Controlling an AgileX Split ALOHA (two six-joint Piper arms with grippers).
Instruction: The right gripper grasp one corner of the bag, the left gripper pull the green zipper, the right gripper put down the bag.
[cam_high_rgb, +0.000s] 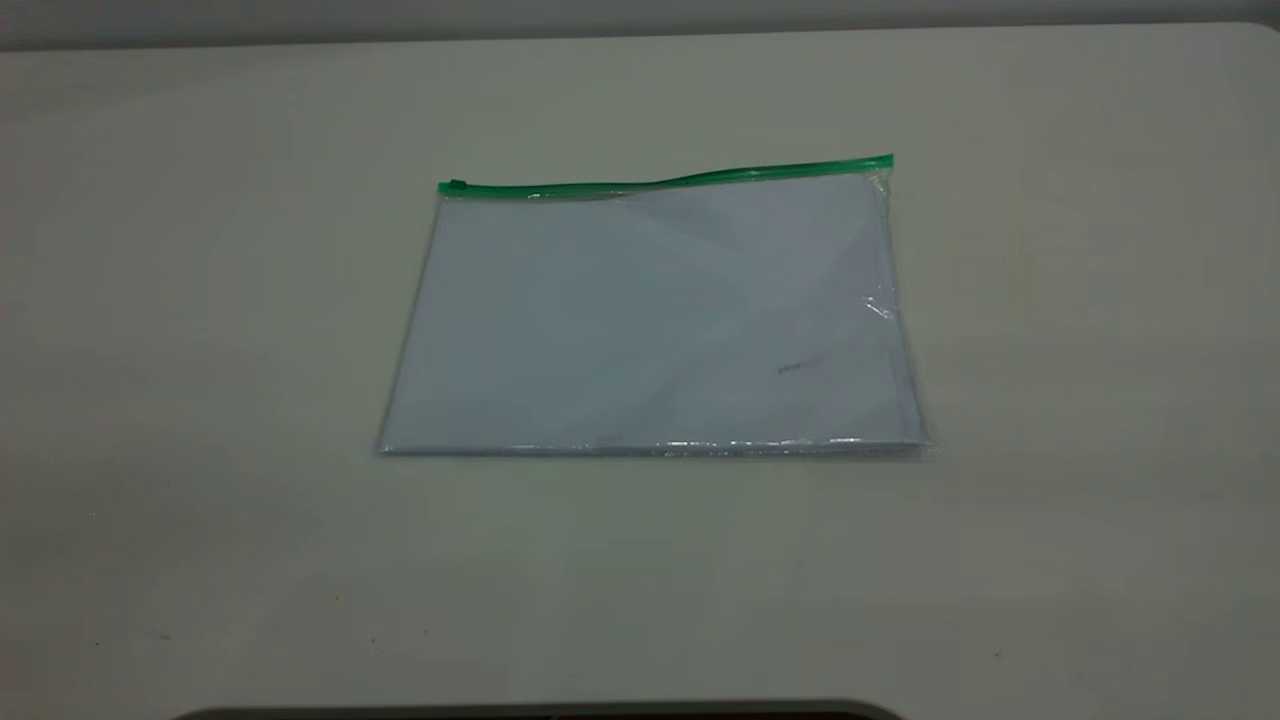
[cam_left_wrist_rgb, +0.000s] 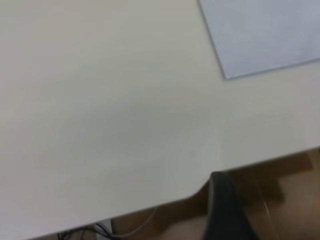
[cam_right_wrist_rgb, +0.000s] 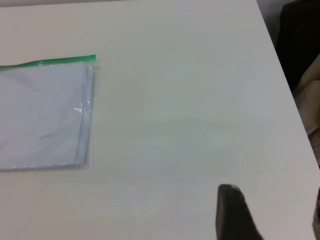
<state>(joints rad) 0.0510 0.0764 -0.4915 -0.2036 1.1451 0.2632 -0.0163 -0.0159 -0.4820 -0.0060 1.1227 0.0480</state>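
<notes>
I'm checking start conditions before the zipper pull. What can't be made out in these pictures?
- Left gripper: left wrist view shows one dark finger, cut off by the edge; open or shut unknown.
- Right gripper: likewise in the right wrist view.
- Both arms: outside the exterior view.
- Green zipper slider: too small for detail.
- Bag contents: markings unreadable.

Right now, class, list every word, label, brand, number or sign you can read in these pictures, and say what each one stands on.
No text can be read.
One small dark mark shows through the flat clear plastic bag with its green zipper strip, on the pale sheets inside near its right side; too small and blurred to read.
The plain white table bears no writing.
</notes>
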